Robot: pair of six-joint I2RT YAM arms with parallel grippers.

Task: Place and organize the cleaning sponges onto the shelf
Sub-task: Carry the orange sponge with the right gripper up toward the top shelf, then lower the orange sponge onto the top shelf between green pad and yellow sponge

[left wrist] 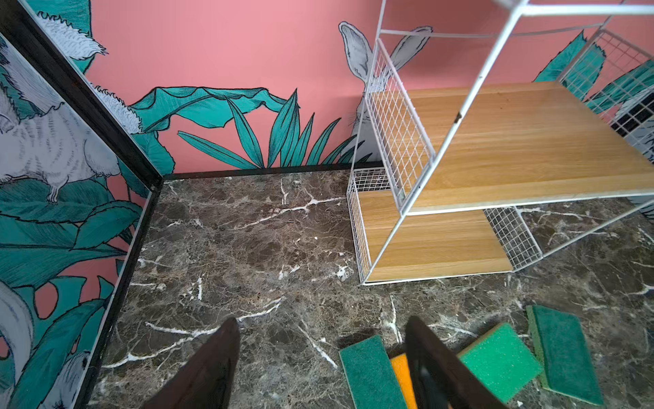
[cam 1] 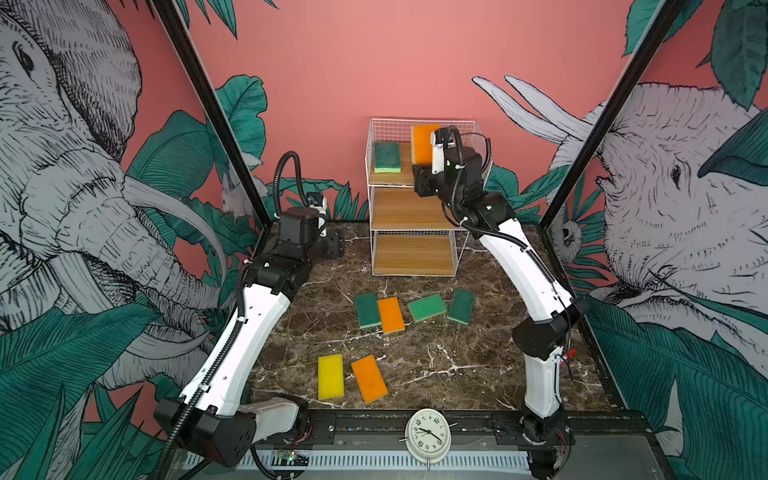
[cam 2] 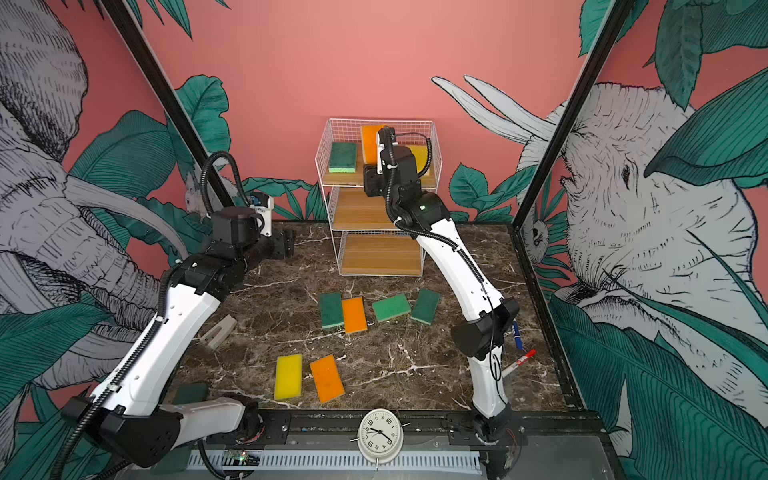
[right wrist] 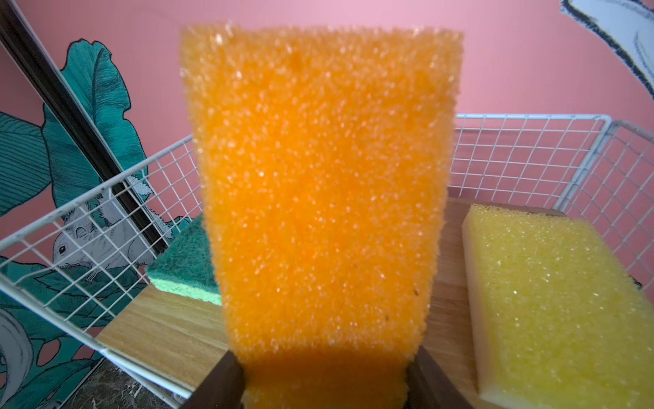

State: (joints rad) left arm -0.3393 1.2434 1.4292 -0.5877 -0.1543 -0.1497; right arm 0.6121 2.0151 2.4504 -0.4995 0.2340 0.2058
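Observation:
The shelf (cam 1: 409,212) stands at the back of the table in both top views. On its top board a green sponge (cam 1: 387,157) lies flat at the left and a yellow sponge (right wrist: 552,301) at the right. Between them my right gripper (right wrist: 325,368) is shut on an orange sponge (right wrist: 318,177), held upright over that board. On the table lie three green sponges (cam 1: 368,309) (cam 1: 427,307) (cam 1: 461,306), two orange ones (cam 1: 390,314) (cam 1: 369,378) and a yellow one (cam 1: 330,376). My left gripper (left wrist: 322,320) hangs open and empty above the marble, left of the shelf.
A white clock (cam 1: 428,436) sits on the front rail. A red-and-white marker pen (cam 2: 519,363) and a blue pen (cam 2: 516,334) lie by the right arm's base. A grey block (cam 2: 218,330) and a dark green flat object (cam 2: 190,392) lie beside the left arm.

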